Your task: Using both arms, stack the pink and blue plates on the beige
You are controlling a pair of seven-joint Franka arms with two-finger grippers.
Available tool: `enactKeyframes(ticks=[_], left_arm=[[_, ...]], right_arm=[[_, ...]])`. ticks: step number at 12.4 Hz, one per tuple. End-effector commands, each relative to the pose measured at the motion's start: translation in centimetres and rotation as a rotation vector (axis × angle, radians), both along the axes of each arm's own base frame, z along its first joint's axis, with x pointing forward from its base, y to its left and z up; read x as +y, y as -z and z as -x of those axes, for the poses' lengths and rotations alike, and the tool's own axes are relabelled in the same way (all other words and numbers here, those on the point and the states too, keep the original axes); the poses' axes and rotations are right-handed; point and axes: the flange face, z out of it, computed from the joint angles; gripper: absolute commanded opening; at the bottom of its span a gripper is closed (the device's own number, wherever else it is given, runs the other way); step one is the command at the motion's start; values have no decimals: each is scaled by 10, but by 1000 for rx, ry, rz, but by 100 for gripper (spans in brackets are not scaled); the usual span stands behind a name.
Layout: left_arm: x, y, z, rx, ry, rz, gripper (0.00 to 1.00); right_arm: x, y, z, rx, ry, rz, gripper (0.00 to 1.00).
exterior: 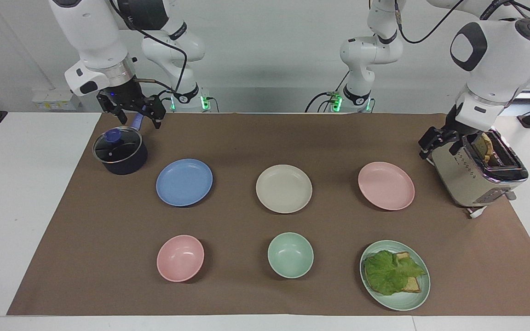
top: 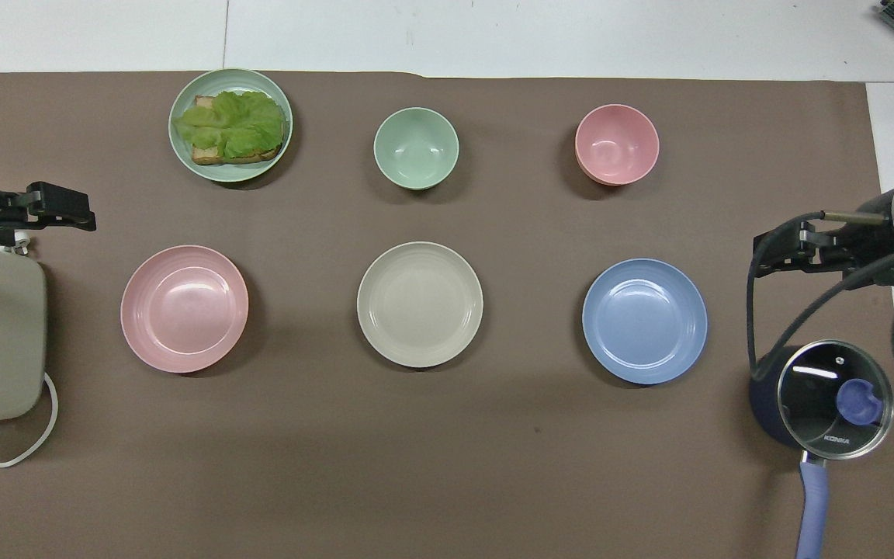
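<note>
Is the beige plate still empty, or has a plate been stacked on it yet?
Empty. The beige plate shows its bare inside in both views; the pink plate and blue plate lie apart on the mat beside it.

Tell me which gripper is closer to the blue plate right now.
The right gripper, open, hangs over the lidded saucepan beside the blue plate. The left gripper, also open, hangs by the toaster at the table's other end, past the beige plate and pink plate.

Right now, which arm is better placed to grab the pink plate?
Left. Its end effector hangs open beside the toaster, at the pink plate's end of the table. The right end effector hangs open over the pot, by the blue plate.
</note>
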Motion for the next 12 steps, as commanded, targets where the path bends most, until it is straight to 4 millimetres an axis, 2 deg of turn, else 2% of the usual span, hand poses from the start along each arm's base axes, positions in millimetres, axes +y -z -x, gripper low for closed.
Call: enactKeyframes(ticks=[1, 5, 7, 9, 10, 12], left_arm=[[2, -3, -1, 8, 7, -17, 100], [2, -2, -2, 10, 7, -17, 100], [2, -2, -2, 10, 7, -17, 100], [2, -3, -1, 8, 7, -17, 100], [2, -3, -1, 8, 7, -17, 100], [2, -3, -1, 8, 7, -17, 100]], right_arm=[[-10, -1, -2, -42, -6, -8, 100], [-14, -1, -2, -40, 5, -8, 100], [-8, 0, -3, -41, -4, -8, 100], [-9, 3, -4, -28, -6, -2, 100], [-12, -6, -5, -46, -3, -3, 100], [-13, -7, -8, -41, -3, -2, 100]])
